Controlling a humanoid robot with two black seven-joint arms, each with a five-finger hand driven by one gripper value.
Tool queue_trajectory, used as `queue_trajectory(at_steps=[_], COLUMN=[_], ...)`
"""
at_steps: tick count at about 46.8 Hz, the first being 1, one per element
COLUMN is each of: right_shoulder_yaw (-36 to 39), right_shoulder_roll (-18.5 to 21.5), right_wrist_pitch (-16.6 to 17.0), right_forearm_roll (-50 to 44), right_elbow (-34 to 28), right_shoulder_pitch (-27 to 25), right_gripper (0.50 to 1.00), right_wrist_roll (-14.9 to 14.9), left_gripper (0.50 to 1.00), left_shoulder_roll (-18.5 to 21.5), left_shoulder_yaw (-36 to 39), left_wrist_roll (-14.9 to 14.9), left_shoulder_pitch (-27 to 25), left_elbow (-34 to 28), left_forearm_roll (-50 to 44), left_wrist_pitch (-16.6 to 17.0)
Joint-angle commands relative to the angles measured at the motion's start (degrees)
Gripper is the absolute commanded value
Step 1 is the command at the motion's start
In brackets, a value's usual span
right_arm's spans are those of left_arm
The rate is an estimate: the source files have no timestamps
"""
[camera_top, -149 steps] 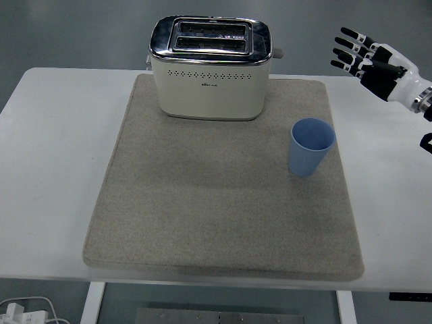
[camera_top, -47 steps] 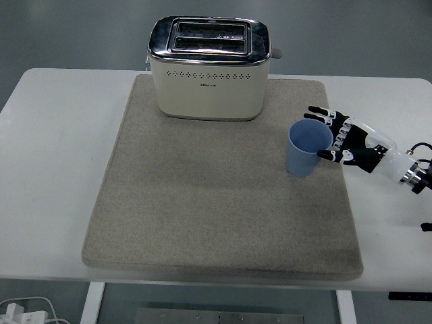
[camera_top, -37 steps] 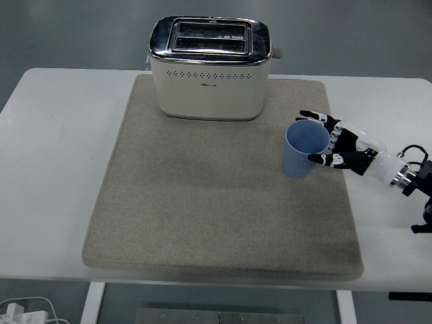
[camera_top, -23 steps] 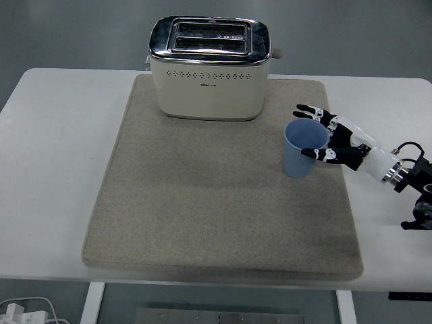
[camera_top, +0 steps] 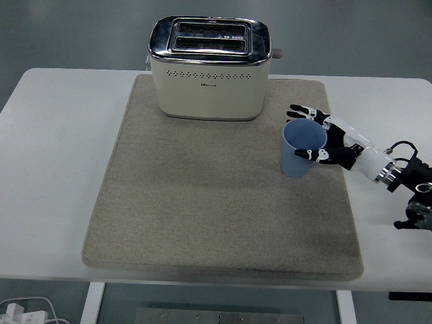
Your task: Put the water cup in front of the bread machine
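A light blue water cup (camera_top: pixel 300 150) stands open-side up on the right part of the beige mat (camera_top: pixel 202 202). The cream and chrome bread machine (camera_top: pixel 210 67) stands at the mat's far edge, left of the cup and further back. My right hand (camera_top: pixel 334 140) comes in low from the right and is open around the cup's right side. Its fingers (camera_top: pixel 302 111) curl behind the rim and its thumb (camera_top: pixel 307 155) is at the near side. The left arm is out of view.
The white table (camera_top: pixel 54 155) shows bare surface left and right of the mat. The mat in front of the bread machine is open. A white cable and plug (camera_top: pixel 20 312) lie on the floor at the bottom left.
My right hand came down from the upper right and reached around the cup, still open. The cup has since slid a little to the left with the hand and still stands upright.
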Motion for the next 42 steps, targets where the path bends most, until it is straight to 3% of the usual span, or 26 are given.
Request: queue_trajectory(at_steps=[1,42], right_shoulder_yaw=[0.0,0.0], right_shoulder_roll=[-0.1,0.6], right_wrist_pitch=[0.0,-0.8], right_forearm_roll=[0.0,-1.6], right_elbow=[0.0,0.2], right_shoulder_pitch=[0.1,0.6], right_gripper=[0.946,0.946], right_wrist_roll=[0.0,0.0], left_gripper=[1.000,1.000], left_shoulder_roll=[0.0,0.0], left_shoulder_yaw=[0.0,0.0], left_wrist_roll=[0.0,0.0], left_shoulder_pitch=[-0.1,-0.1], left_elbow=[0.0,0.0], left_forearm_roll=[0.0,0.0], left_wrist_pitch=[0.0,0.0])
